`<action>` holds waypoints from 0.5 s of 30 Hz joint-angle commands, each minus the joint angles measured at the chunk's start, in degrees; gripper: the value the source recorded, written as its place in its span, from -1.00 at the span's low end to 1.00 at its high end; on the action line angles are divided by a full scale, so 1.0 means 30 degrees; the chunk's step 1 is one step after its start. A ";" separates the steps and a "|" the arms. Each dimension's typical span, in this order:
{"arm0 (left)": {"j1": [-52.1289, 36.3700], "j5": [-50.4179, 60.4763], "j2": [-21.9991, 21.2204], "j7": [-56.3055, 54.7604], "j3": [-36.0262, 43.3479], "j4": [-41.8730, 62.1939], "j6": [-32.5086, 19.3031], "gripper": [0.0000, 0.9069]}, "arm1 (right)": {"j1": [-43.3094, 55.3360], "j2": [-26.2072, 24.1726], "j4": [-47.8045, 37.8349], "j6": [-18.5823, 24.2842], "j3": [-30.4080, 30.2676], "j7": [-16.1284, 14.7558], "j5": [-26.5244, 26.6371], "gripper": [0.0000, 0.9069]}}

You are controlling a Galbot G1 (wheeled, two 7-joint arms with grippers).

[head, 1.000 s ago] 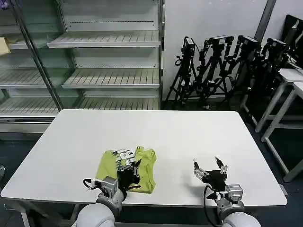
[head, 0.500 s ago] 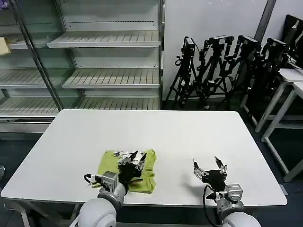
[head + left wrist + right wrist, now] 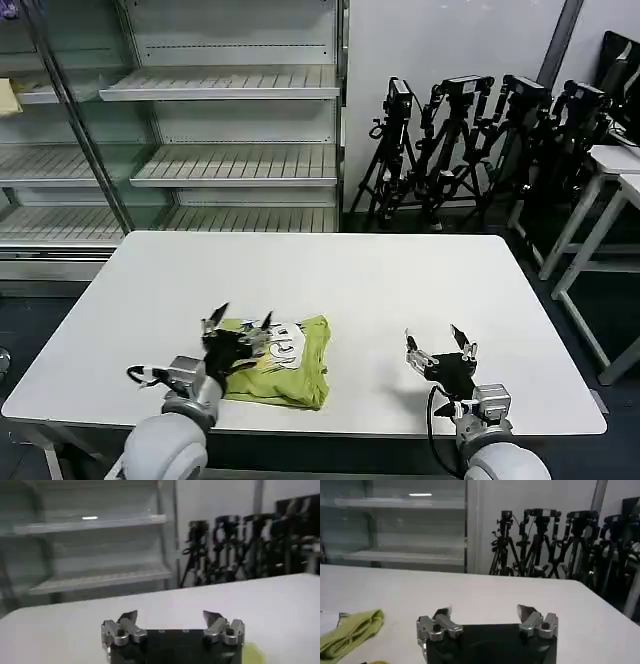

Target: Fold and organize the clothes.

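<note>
T-shirt: the lime yellow-green T-shirt [image 3: 276, 361] lies folded into a compact bundle on the white surface [image 3: 380, 290], near the front edge and left of centre, with the printed graphic facing up.
Left end effector: the left end effector [image 3: 237, 325] sits at the bundle's left edge, fingers spread wide and holding nothing; the left wrist view shows its two fingertips well apart with only bare surface between them.
Why so: judging by the open fingers beside a tidy bundle, the cloth looks released, not gripped.
Right end effector: the right end effector [image 3: 436, 345] hovers low over the surface, well apart from the shirt on its right side, fingers wide and empty, apparently waiting.
Shirt from the right wrist: a rolled fold of the fabric [image 3: 351, 630] lies off to one side, clear of the fingers.
Task progress: folding appears nearly done.
</note>
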 commanded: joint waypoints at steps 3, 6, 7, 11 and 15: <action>0.2969 -0.1347 -0.0682 0.0063 -0.3105 0.0913 0.1164 1.00 | 0.0003 -0.0004 0.0007 -0.0008 -0.0151 0.0012 -0.0003 1.00; 0.2842 -0.1506 -0.0978 0.0714 -0.2982 0.1287 0.1079 1.00 | -0.0049 -0.0096 0.0103 -0.0010 -0.0065 0.0012 0.0002 1.00; 0.2734 -0.1514 -0.1091 0.0999 -0.2937 0.1587 0.1008 1.00 | -0.0064 -0.0105 0.0093 -0.0006 -0.0017 0.0014 0.0004 1.00; 0.2456 -0.1073 -0.1258 0.1508 -0.2856 0.2541 0.0634 1.00 | -0.0187 -0.0110 0.0129 0.0011 0.0083 0.0009 0.0002 1.00; 0.2083 -0.0924 -0.1343 0.1961 -0.2977 0.3278 0.0347 1.00 | -0.0176 -0.0039 0.0042 0.0015 0.0024 0.0010 -0.0013 1.00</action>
